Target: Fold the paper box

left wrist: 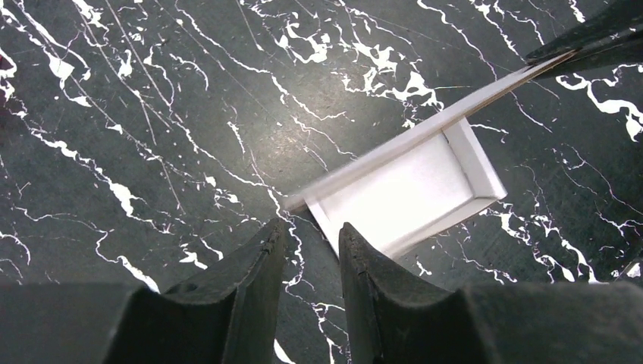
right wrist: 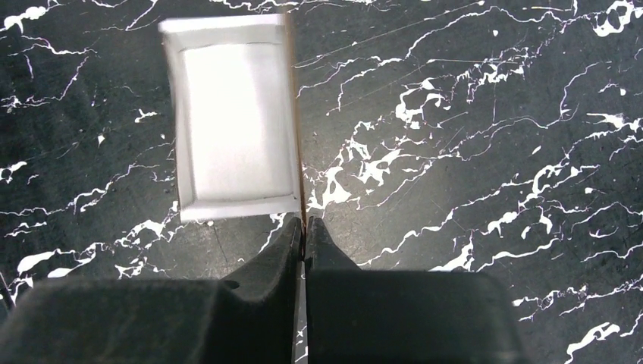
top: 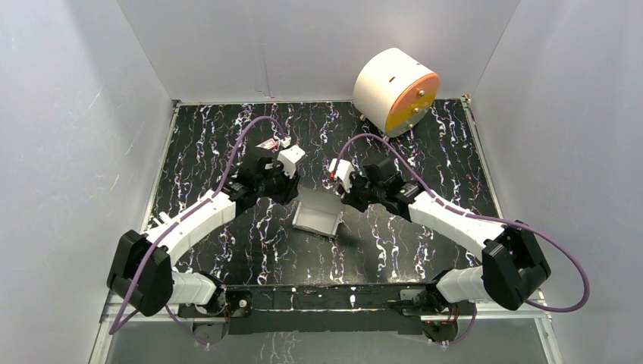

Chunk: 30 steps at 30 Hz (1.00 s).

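Black marbled tabletop [top: 394, 254], paper box [right wrist: 235, 114] edge in pinching right claw [right wrist: 304, 227], left claw [left wrist: 311, 235] narrowly parted alongside.

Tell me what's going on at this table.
Two robot arms are folding a paper box. The right arm has its jaws pinched on the box's long side flap. The left arm hangs just beside the box's corner, jaws open and empty. The box is a shallow half-formed tray on the table.
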Each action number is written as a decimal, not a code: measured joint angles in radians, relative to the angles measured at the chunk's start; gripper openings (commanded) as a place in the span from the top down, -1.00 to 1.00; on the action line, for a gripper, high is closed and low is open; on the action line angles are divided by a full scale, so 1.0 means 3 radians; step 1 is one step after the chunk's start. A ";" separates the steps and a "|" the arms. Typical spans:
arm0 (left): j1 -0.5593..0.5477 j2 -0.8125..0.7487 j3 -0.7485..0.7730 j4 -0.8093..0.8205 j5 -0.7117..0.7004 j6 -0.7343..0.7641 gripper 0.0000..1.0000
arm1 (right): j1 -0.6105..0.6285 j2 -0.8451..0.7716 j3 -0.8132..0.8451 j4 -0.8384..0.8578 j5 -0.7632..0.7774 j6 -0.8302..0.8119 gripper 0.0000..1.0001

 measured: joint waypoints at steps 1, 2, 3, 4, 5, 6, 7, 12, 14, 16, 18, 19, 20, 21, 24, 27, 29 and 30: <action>0.0022 0.0000 0.0000 -0.0006 0.0009 0.0013 0.34 | 0.0000 0.0001 0.0011 -0.0023 -0.0017 -0.0004 0.88; 0.0050 -0.0001 0.0000 -0.0010 0.0033 0.0022 0.33 | -0.0004 0.0004 0.0022 -0.0042 -0.0034 -0.0006 0.89; 0.0085 -0.0001 0.0000 -0.0010 0.0072 0.0033 0.32 | -0.0005 0.0006 0.0036 -0.0067 -0.0050 -0.0013 0.90; 0.0116 -0.0004 0.0000 -0.0010 0.0108 0.0043 0.31 | -0.0011 0.0011 0.0048 -0.0081 -0.0065 -0.0022 0.91; 0.0156 -0.0006 0.0000 -0.0008 0.0168 0.0056 0.29 | -0.0018 0.0018 0.0060 -0.0090 -0.0079 -0.0029 0.92; 0.0195 -0.0010 0.0000 -0.0004 0.0217 0.0074 0.27 | -0.0025 0.0023 0.0066 -0.0092 -0.0097 -0.0045 0.93; 0.0229 -0.0015 0.0000 0.0001 0.0271 0.0090 0.25 | -0.0031 0.0028 0.0071 -0.0104 -0.0118 -0.0061 0.94; 0.0362 -0.0018 0.0000 0.0069 0.0557 0.0224 0.18 | -0.0067 0.0065 0.0145 -0.0251 -0.0247 -0.0164 0.94; 0.0393 -0.0018 -0.0001 0.0107 0.0659 0.0304 0.18 | -0.0074 0.0086 0.0182 -0.0309 -0.0292 -0.0206 0.94; 0.0432 -0.0018 -0.0011 0.0175 0.0785 0.0399 0.18 | -0.0085 0.0118 0.0240 -0.0387 -0.0343 -0.0270 0.94; 0.0472 -0.0018 -0.0029 0.0248 0.0930 0.0502 0.17 | -0.0090 0.0158 0.0303 -0.0464 -0.0394 -0.0323 0.93; 0.0487 -0.0018 -0.0038 0.0275 0.0991 0.0552 0.17 | -0.0090 0.0181 0.0334 -0.0490 -0.0415 -0.0346 0.93; 0.0510 -0.0018 -0.0047 0.0300 0.1064 0.0610 0.17 | -0.0092 0.0209 0.0370 -0.0529 -0.0427 -0.0374 0.93; 0.0533 -0.0018 -0.0058 0.0310 0.1137 0.0670 0.18 | -0.0092 0.0238 0.0404 -0.0563 -0.0441 -0.0408 0.92; 0.0585 -0.0018 -0.0113 0.0350 0.1301 0.0833 0.17 | -0.0100 0.0291 0.0484 -0.0651 -0.0465 -0.0488 0.92; 0.0631 -0.0018 -0.0202 0.0404 0.1442 0.0965 0.18 | -0.0131 0.0304 0.0519 -0.0716 -0.0484 -0.0566 0.91; 0.0652 -0.0017 -0.0276 0.0470 0.1508 0.1040 0.18 | -0.0159 0.0317 0.0551 -0.0772 -0.0493 -0.0613 0.90; 0.0668 -0.0017 -0.0310 0.0491 0.1537 0.1077 0.19 | -0.0170 0.0331 0.0573 -0.0795 -0.0497 -0.0627 0.90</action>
